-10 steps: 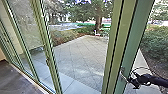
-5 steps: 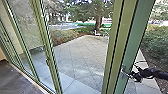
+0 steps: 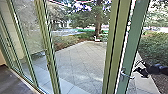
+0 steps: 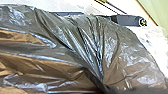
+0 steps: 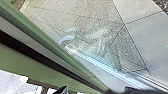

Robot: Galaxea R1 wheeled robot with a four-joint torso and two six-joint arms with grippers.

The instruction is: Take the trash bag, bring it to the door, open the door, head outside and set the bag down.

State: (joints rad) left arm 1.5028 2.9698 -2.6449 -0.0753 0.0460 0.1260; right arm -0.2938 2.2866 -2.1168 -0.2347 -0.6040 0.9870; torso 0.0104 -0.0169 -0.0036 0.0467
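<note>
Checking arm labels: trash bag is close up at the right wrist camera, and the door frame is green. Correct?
Wrong side: the trash bag is close up at the left wrist camera, per the left wrist view. The door frame is green, as stated.

1. Near left, I have a dark floor, which ends at a pale sill.
2. Along that sill stands a glass wall with green posts, running from far left to near.
3. Past the glass, I see yard paving laid in squares, its thin joints slanting across and bright patches on its near part.
4. Smoother, paler slabs edge the paving on the near side; my right wrist view also shows them beside the rougher squares.
5. At the paving's far end is a white chair; whether it stands on the squares or just beside them, I cannot tell.
</note>
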